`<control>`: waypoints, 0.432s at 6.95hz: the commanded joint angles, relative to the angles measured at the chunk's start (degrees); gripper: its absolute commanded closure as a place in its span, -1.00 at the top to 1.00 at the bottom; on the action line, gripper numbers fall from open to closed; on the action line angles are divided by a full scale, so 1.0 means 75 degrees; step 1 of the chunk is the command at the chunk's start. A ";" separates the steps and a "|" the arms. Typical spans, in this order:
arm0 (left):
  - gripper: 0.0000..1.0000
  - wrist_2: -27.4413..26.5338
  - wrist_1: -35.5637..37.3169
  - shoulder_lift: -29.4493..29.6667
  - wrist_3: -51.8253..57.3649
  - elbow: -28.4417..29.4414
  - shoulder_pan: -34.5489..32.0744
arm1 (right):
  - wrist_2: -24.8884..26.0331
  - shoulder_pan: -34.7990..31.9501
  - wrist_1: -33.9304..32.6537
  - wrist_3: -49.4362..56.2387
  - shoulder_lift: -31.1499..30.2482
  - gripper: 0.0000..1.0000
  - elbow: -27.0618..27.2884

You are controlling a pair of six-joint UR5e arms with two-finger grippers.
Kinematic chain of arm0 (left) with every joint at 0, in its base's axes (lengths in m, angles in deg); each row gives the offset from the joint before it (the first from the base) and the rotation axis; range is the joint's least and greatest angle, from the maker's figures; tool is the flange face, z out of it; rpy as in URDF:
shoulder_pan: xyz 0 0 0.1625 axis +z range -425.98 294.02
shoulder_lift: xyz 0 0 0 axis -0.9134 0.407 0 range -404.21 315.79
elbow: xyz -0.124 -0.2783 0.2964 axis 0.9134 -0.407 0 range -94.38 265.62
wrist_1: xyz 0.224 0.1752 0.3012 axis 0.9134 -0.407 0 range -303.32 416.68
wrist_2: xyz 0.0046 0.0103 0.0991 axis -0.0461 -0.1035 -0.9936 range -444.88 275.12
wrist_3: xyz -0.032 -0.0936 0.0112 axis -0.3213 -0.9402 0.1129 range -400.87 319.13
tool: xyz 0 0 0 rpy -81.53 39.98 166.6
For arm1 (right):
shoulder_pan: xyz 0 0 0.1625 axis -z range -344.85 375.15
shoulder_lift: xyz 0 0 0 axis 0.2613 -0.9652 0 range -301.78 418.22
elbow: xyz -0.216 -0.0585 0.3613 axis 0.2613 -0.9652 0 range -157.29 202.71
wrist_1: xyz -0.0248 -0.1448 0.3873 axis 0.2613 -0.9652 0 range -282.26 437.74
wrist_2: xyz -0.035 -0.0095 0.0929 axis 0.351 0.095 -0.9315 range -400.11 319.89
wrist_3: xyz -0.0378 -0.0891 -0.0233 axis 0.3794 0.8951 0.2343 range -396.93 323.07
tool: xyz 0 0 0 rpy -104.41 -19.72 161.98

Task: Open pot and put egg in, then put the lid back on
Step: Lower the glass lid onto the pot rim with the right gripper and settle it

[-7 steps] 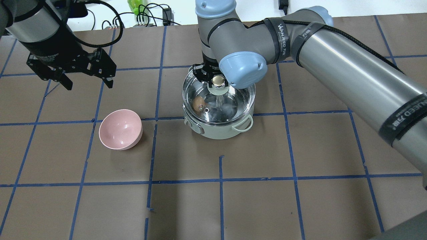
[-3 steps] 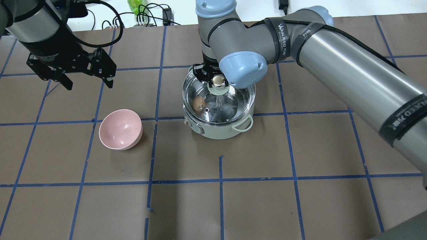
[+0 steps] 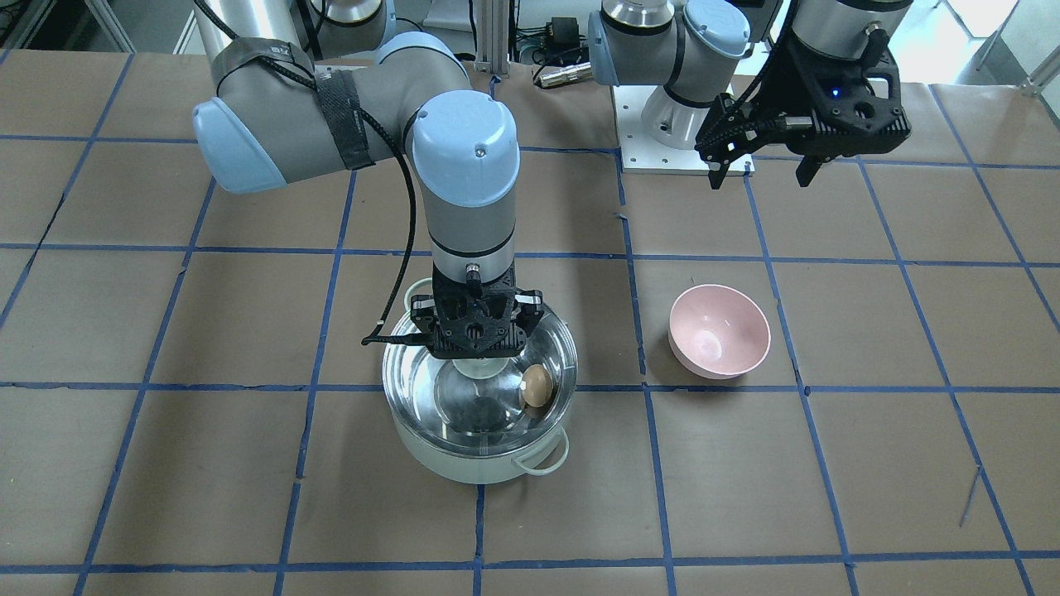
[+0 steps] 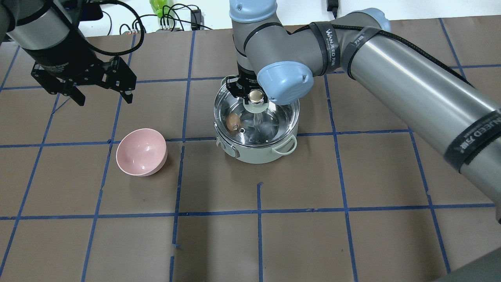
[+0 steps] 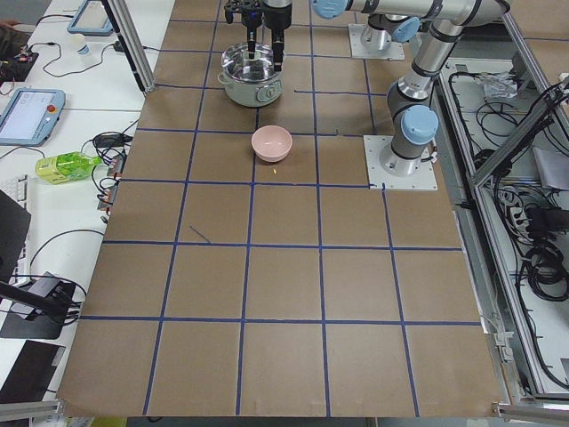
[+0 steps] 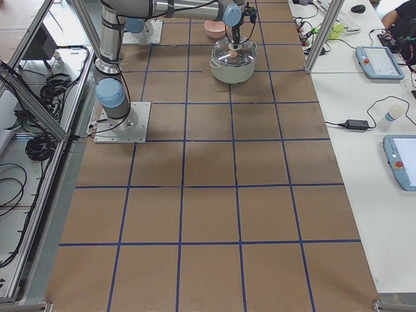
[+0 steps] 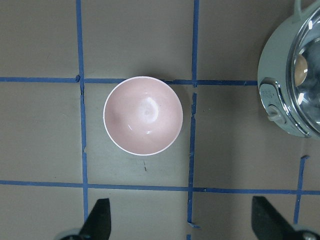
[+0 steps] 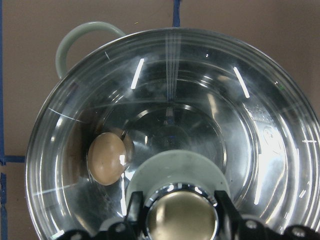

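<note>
The pale mint-green pot (image 4: 258, 154) stands mid-table; it also shows in the front view (image 3: 464, 468). The tan egg (image 4: 233, 120) lies inside it at its left side and shows through the glass in the right wrist view (image 8: 106, 158). The clear glass lid (image 4: 274, 117) sits over the pot. My right gripper (image 4: 255, 93) is straight above it, and its fingers (image 8: 134, 212) are closed on either side of the beige-gold knob (image 8: 181, 217). My left gripper (image 4: 103, 98) is open and empty. It hangs high above the table, far left of the pot.
A pink bowl (image 4: 141, 152) sits empty to the left of the pot, below my left gripper (image 7: 182, 225). Brown paper with blue tape lines covers the table. Cables and a green bottle (image 4: 158, 8) lie past the far edge.
Almost nothing differs. My right arm has stayed over the pot, still on the knob. The left arm, egg and bowl have not moved.
</note>
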 commanded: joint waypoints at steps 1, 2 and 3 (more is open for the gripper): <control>1.00 0.0003 0.0001 0.0000 0.0000 0.0000 0.0000 | -0.0008 -0.0001 0.0016 0.0078 0.0008 -0.60 0.0004; 1.00 -0.0009 0.0001 0.0000 0.0000 0.0000 0.0000 | 0.0004 -0.0001 0.0004 0.0090 0.0008 -0.47 0.0016; 1.00 0.0003 0.0001 0.0000 0.0000 0.0000 0.0000 | 0.0027 -0.0001 -0.0007 0.0090 0.0008 0.07 0.0004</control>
